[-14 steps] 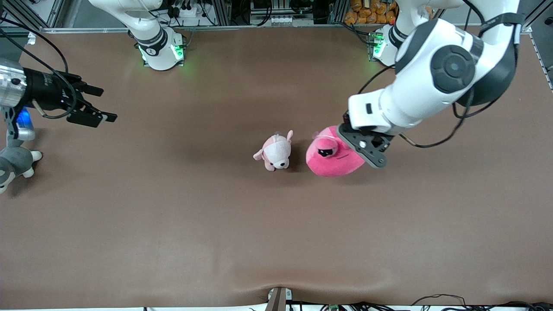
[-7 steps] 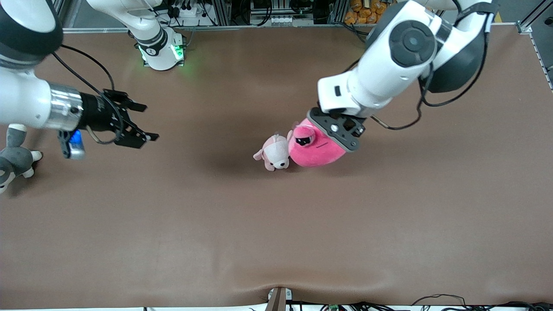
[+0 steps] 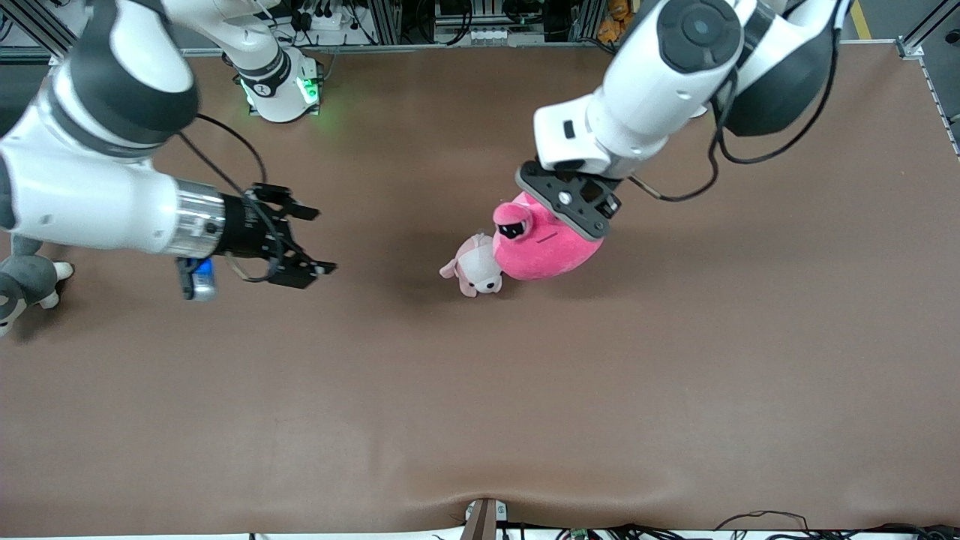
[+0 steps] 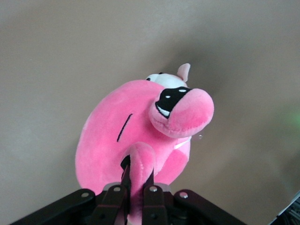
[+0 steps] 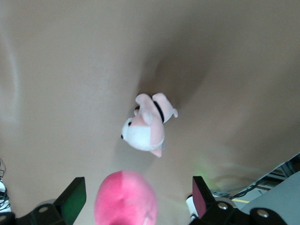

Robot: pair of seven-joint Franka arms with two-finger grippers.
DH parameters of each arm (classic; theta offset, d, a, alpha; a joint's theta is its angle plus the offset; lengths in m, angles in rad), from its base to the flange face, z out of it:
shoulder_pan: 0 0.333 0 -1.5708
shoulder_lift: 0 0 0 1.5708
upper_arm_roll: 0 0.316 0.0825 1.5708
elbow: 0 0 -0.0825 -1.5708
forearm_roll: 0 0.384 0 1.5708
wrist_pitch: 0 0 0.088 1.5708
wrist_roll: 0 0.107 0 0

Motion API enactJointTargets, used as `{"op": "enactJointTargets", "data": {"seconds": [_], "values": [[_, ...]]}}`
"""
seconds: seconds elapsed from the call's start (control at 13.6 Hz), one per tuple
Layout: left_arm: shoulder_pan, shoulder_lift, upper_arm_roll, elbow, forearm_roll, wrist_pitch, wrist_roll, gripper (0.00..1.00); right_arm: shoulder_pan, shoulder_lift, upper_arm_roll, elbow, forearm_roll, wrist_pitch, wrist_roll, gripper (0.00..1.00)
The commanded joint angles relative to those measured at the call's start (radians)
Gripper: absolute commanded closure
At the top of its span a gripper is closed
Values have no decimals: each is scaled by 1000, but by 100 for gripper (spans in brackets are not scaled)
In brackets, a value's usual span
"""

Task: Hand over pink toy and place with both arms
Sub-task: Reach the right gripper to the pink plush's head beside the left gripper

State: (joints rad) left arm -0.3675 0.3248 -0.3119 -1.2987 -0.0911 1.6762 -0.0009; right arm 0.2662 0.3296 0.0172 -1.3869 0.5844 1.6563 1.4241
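The left arm (image 3: pixel 660 75) comes down from the upper right of the front view, its forearm slanting toward the middle of the frame and its wrist bent downward. The left gripper (image 3: pixel 564 214) hangs over the middle of the brown worktop (image 3: pixel 480 390), jaws closed on one stalk eye of the pink toy (image 3: pixel 544 244). In the left wrist view that stalk (image 4: pixel 139 161) is pinched between the black jaws at the bottom edge of the frame, and the toy's body (image 4: pixel 122 140) hangs below it, with the other stalk eye and the thin mouth line turned to the camera.

The toy is held in the air at the centre of the front view, over the puppy plush (image 3: pixel 474 266), which lies on the worktop and partly shows under the toy.

The right arm (image 3: pixel 90 180) enters from the upper left, elbow high, forearm lying level across the left of the frame and pointing at the toy. The right gripper (image 3: pixel 311 240) is over bare worktop left of centre, well apart from the toy, jaws spread wide and holding nothing. The right wrist view shows the toy (image 5: pixel 125 199) at its lower edge and the puppy (image 5: pixel 147 126) at its middle.

A grey plush (image 3: pixel 22 281) sits at the left edge. No writing can be read.
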Motion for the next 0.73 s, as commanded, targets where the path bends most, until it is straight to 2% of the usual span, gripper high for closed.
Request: {"op": "enactJointTargets", "data": {"seconds": [0.0,0.37,0.66], "values": [[-44,-4,5,24,7,-13,-53,100,33,61,-6,100,14,-1,81,0],[-85,-1,5,29,5,23,-103,100,39,68,-5,108,15,-4,81,0],[-148,13,16,32,10,86,-100,100,41,65,-3,115,64,-17,110,0]]}}
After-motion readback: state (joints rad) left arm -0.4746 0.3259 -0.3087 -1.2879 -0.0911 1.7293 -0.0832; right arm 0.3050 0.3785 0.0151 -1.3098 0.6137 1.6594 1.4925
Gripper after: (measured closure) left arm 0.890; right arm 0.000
